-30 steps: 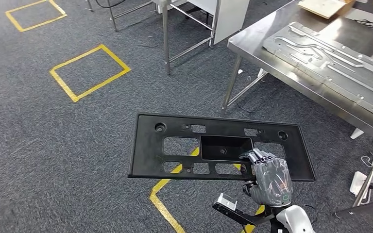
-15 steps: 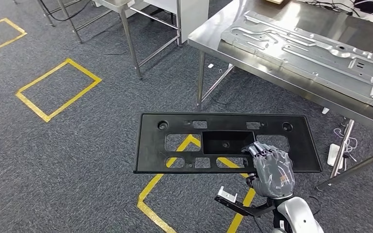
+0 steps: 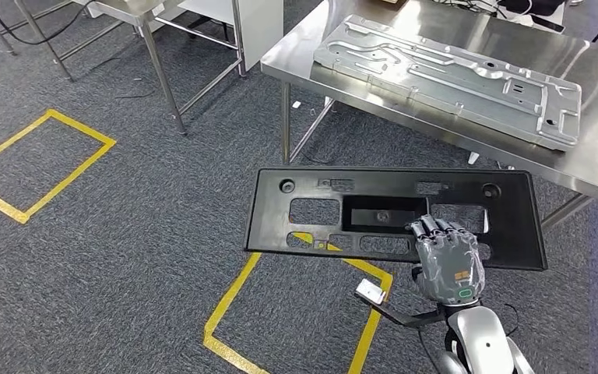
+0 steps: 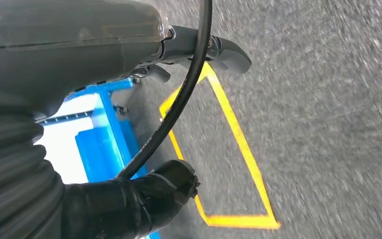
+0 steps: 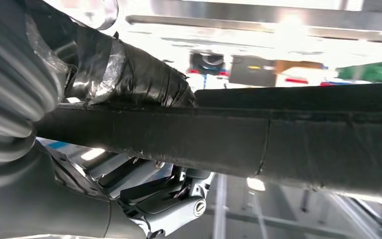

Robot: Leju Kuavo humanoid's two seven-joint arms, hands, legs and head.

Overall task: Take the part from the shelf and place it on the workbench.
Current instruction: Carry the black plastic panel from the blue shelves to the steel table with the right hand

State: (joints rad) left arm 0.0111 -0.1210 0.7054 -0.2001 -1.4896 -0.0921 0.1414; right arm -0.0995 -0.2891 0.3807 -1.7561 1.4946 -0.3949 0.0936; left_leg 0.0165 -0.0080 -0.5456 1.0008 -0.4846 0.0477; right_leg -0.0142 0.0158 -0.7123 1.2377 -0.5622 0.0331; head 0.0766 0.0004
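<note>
A long black plastic panel (image 3: 393, 214) with several cut-outs hangs flat above the carpet, just short of the steel workbench (image 3: 300, 56). My right hand (image 3: 445, 261) grips its near edge, right of the middle. In the right wrist view the panel's edge (image 5: 288, 142) runs across, with the taped thumb (image 5: 129, 69) on one face and the fingers (image 5: 159, 199) curled against the other. My left hand (image 4: 129, 45) hangs over the floor and holds nothing, its thumb (image 4: 154, 191) apart from the fingers.
A large stamped metal sheet (image 3: 452, 70) covers much of the workbench. A second steel frame (image 3: 160, 54) stands to the left. Yellow tape squares (image 3: 43, 164) mark the grey carpet, one (image 3: 296, 312) below the panel. A blue frame (image 4: 99, 139) shows near my left hand.
The camera has turned and moved: the workbench and its metal sheet have slid left and closer. The black panel stays in my right hand's grip.
</note>
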